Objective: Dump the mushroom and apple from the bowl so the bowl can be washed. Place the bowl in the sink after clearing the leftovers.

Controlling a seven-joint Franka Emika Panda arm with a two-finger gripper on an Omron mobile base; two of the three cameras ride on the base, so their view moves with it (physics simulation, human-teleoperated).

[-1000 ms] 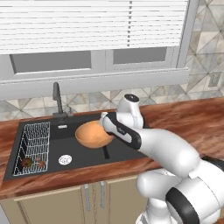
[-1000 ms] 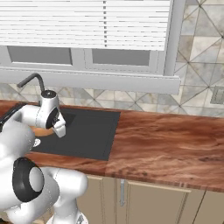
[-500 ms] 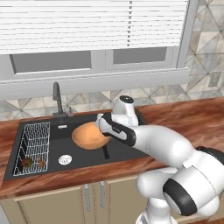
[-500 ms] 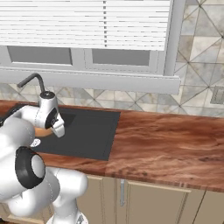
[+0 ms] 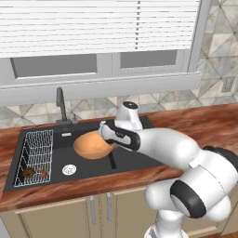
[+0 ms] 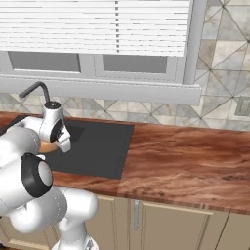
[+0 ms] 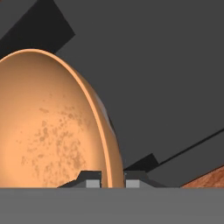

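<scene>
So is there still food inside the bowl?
No, the hand view shows the inside of the bowl bare, with only speckled marks on it.

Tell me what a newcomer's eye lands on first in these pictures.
First, the orange-tan bowl, tipped on its side over the black sink with its rim pinched in the pincer. The hand view shows the bowl's speckled inside, with no food in it. Next, the white wire rack at the sink's left end, where two small food items lie.
</scene>
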